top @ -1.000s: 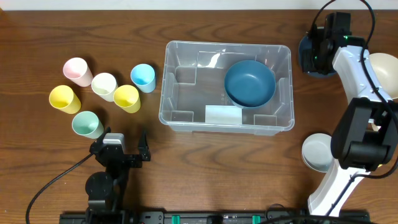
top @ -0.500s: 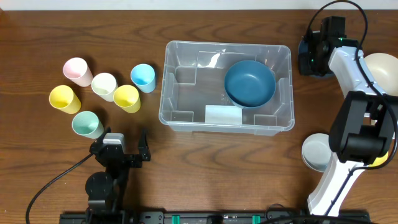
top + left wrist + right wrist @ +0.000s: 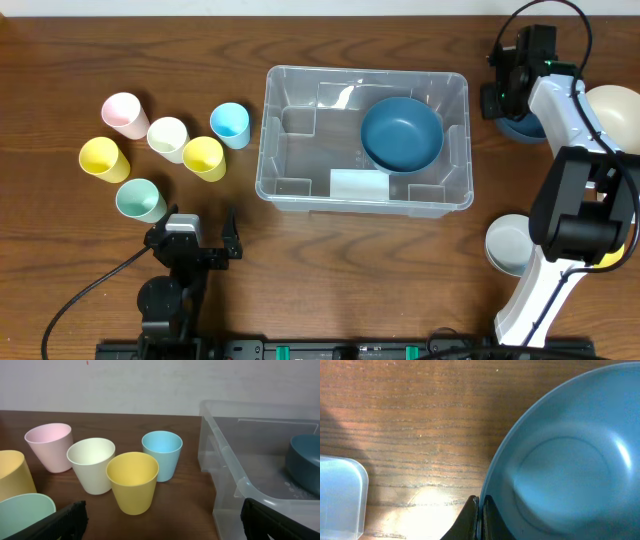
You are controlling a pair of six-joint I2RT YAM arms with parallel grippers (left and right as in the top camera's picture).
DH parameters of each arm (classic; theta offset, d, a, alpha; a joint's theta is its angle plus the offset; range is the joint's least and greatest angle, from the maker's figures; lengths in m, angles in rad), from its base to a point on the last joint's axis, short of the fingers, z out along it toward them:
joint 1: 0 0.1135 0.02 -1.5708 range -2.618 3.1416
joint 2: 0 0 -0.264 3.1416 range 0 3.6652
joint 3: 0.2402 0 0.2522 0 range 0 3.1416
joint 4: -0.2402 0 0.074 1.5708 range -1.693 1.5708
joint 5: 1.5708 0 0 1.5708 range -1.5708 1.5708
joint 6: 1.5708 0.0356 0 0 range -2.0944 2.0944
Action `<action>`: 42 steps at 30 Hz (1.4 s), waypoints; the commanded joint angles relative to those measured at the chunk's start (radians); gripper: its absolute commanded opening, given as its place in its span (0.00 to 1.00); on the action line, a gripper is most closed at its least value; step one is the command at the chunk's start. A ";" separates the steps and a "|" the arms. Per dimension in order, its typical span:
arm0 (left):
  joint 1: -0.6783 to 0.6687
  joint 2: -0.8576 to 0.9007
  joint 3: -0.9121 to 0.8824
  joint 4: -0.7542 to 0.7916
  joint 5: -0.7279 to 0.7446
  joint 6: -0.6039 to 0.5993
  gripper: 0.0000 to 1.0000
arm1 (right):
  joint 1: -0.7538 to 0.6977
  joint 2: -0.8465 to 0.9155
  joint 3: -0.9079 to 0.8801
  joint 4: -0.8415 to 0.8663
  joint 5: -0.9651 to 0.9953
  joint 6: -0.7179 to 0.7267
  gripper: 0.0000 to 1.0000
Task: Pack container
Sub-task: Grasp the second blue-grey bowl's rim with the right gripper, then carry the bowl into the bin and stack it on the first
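The clear container [image 3: 300,150] sits mid-table with a dark blue bowl [image 3: 401,133] inside at its right; its corner shows in the left wrist view [image 3: 235,480] and the right wrist view [image 3: 340,495]. My right gripper [image 3: 506,95] is right of the container at the far edge, shut on the rim of a blue bowl [image 3: 524,128], which fills the right wrist view [image 3: 565,460], jaws [image 3: 480,510] pinching its rim. My left gripper [image 3: 190,245] is open and empty near the front edge, below the cups, jaws wide in the left wrist view [image 3: 160,520].
Several cups stand left of the container: pink [image 3: 123,114], cream [image 3: 167,137], light blue [image 3: 230,124], two yellow [image 3: 204,157] [image 3: 103,158], mint [image 3: 139,201]. A cream bowl [image 3: 616,110] lies at the right edge and a grey bowl [image 3: 512,245] at front right.
My right gripper has lowered slightly and closed on the blue bowl's rim. The left arm has not moved.
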 commanded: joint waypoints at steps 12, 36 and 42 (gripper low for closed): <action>-0.003 -0.006 -0.029 -0.010 -0.012 0.009 0.98 | 0.006 0.000 0.145 -0.045 0.010 0.027 0.01; -0.003 -0.006 -0.029 -0.010 -0.012 0.009 0.98 | 0.331 -0.062 0.774 -0.663 -0.125 0.027 0.01; -0.003 -0.006 -0.029 -0.010 -0.012 0.009 0.98 | 0.486 -0.063 0.762 -0.747 -0.096 0.026 0.01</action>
